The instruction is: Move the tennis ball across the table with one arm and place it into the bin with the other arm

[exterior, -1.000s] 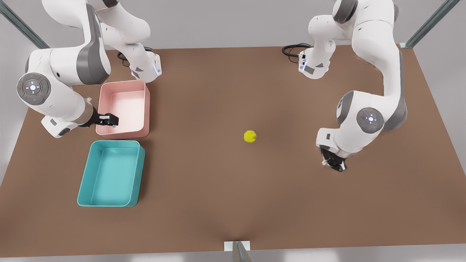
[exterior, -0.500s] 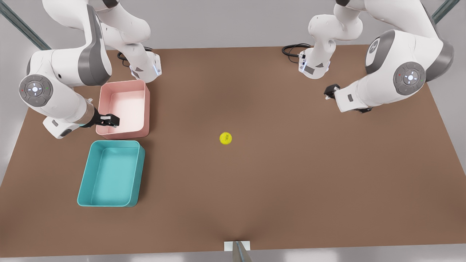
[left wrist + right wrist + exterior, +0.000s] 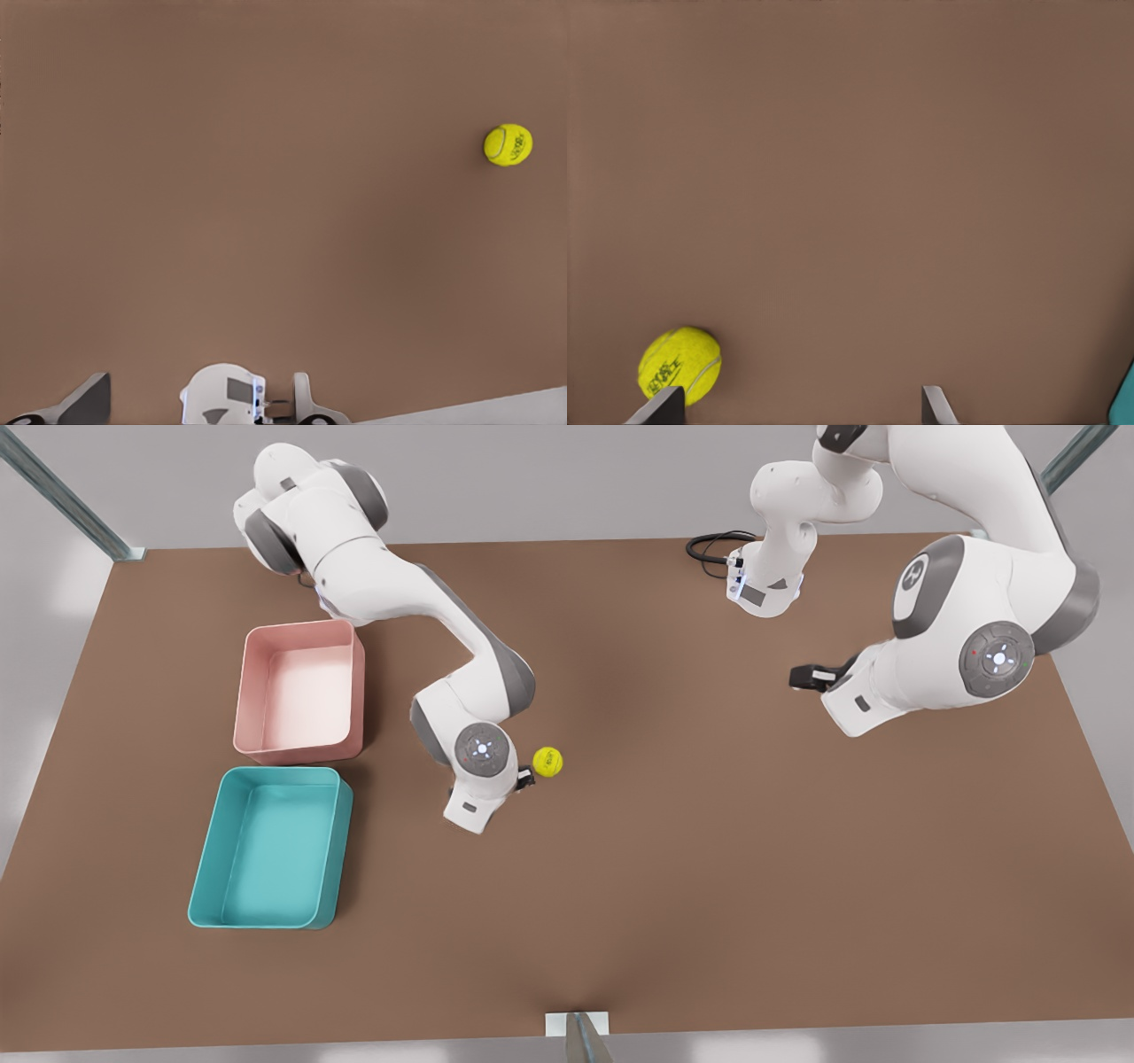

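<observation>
A small yellow-green fuzzy tennis ball (image 3: 547, 761) is seen resting on the large matte brown rectangular table (image 3: 709, 868), close to the table's middle. From the ball, the teal rectangular plastic bin (image 3: 342, 841) with rounded corners is found at about 8 o'clock in the front view, well apart from it. A pink rectangular tray (image 3: 359, 691) of like shape is placed just beside the bin, at the bin's 12 o'clock.

The right arm is stretched from its base at the table's far edge, bent at the elbow, with the wrist turned down toward the tabletop. The right gripper (image 3: 524, 779) is held just beside the ball, at the ball's 8 o'clock. In the right wrist view, the right gripper (image 3: 797, 403) is shown with its two fingers spread wide over bare table (image 3: 877, 177). The ball (image 3: 679, 365) is seen against one fingertip (image 3: 656, 405), not between the two, and nothing is gripped. A sliver of the bin (image 3: 1125, 398) is caught at the frame's edge.

The left arm is folded, waiting above the table's 2 o'clock region, with its forearm roughly level. The left gripper (image 3: 811, 677) is pointed toward 9 o'clock, well apart from the ball. It is spread open. In the left wrist view the ball (image 3: 508, 144) is seen far off on the table (image 3: 266, 177).
</observation>
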Motion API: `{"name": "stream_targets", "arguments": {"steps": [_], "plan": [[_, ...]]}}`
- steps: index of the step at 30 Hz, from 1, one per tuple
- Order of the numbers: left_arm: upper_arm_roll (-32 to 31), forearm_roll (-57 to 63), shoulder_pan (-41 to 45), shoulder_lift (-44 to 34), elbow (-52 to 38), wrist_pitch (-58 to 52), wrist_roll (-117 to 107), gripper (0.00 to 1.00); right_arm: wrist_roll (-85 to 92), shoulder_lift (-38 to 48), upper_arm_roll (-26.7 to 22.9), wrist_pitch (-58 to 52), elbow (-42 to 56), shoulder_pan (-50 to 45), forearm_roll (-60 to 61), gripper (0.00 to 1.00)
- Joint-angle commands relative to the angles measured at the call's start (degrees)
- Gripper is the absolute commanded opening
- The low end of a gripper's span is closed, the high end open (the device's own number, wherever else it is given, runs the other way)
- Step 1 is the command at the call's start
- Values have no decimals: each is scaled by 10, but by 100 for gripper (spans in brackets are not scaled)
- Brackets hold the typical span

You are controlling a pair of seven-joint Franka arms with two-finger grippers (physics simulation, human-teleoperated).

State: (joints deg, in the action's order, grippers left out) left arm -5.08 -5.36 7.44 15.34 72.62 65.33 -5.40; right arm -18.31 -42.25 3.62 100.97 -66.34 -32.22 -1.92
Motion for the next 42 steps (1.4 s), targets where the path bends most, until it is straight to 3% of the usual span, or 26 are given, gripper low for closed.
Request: {"name": "stream_targets", "arguments": {"steps": [1, 4, 18, 42], "plan": [[-5, -6, 5, -1, 1, 21, -126, 100, -281, -12, 0, 134, -2, -14, -1, 100], [-21, -6, -1, 0, 0, 49, -125, 100, -321, -14, -3, 195, -46, -45, -10, 100], [-20, -11, -11, 22, 0, 75, -124, 100, -321, 67, 1, 255, -230, -82, -31, 100], [-20, -12, -15, 39, 1, 103, -124, 100, -344, 1, -1, 325, -265, -122, -47, 100]]}}
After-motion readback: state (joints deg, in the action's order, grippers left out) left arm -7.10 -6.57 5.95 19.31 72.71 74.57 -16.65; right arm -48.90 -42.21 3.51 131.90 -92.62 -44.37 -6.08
